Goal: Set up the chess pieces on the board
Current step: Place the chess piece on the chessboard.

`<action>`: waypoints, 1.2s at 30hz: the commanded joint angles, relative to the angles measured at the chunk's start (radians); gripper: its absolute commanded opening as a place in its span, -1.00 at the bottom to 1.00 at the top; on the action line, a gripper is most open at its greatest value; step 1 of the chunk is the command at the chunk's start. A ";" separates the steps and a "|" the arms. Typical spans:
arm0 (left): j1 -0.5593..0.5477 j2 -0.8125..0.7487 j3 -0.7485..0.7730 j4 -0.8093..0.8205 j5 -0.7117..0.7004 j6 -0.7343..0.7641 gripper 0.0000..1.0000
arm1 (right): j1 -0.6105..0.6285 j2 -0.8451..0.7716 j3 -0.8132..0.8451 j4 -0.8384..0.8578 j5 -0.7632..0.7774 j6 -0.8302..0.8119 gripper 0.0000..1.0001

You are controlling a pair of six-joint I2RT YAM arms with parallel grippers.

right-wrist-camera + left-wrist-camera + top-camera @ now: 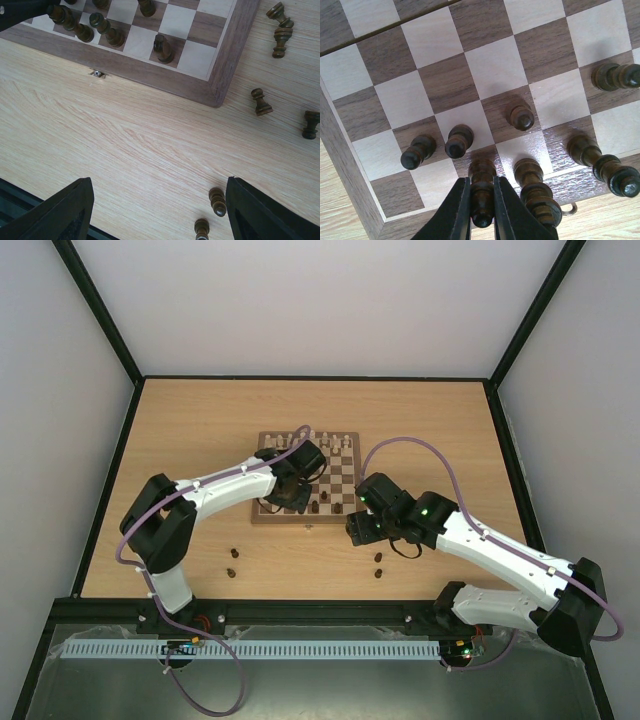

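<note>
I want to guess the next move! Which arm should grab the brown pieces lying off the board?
Right. The right gripper hangs open and empty above the table, loose pieces close beneath. The left gripper is shut on a piece over the board.

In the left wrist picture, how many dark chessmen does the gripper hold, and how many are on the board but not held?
Dark chessman held in the left gripper: 1
Other dark chessmen, on the board: 6
Total: 7

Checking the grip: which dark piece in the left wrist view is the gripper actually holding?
The dark piece at bottom centre: the left gripper is shut on it, a black finger on each side. The others stand free.
</note>
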 commanded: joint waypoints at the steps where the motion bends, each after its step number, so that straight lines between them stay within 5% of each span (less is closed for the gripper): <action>1: 0.006 0.017 -0.011 0.008 0.007 0.009 -0.80 | 0.000 -0.002 -0.015 -0.013 -0.006 -0.012 0.45; 36: 0.006 -0.019 -0.047 0.008 0.008 0.002 -0.48 | 0.003 0.008 -0.019 -0.009 -0.011 -0.013 0.45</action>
